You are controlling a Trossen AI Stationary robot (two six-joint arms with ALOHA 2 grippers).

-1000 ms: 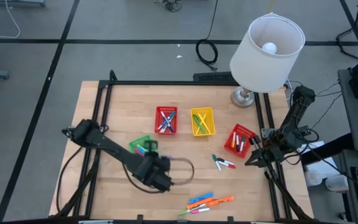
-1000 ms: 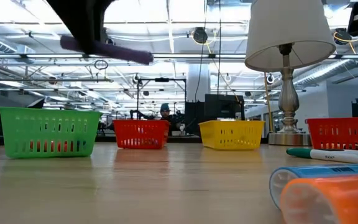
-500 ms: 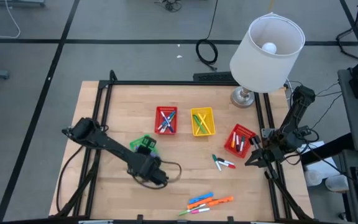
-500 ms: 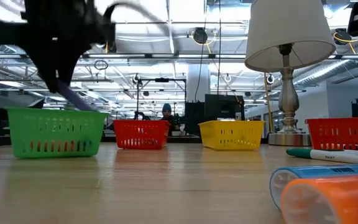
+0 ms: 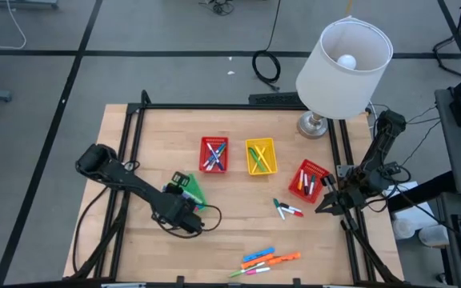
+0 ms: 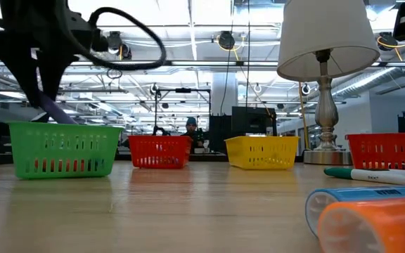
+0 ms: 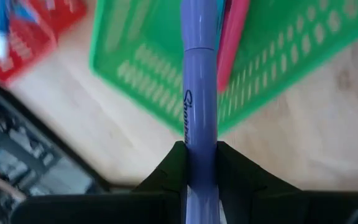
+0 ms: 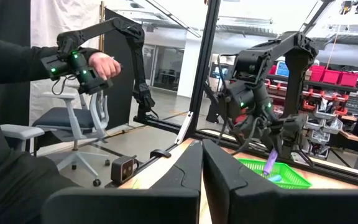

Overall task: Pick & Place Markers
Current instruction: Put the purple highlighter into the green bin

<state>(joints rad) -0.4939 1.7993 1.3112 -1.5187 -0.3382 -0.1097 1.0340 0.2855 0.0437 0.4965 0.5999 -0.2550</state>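
While gripping a slim purple plastic marker [image 7: 201, 106], the left hand [image 7: 197, 163] is hovering over the green mesh basket [image 7: 278, 56], awaiting release; the right hand [image 5: 329, 204] is idling closed.

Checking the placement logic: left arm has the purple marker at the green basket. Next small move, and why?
Probably open the left gripper and drop it. The purple marker is clamped between its fingers, tip angled down over the green basket, where a pink marker already lies. The right gripper waits shut at the table's right edge.
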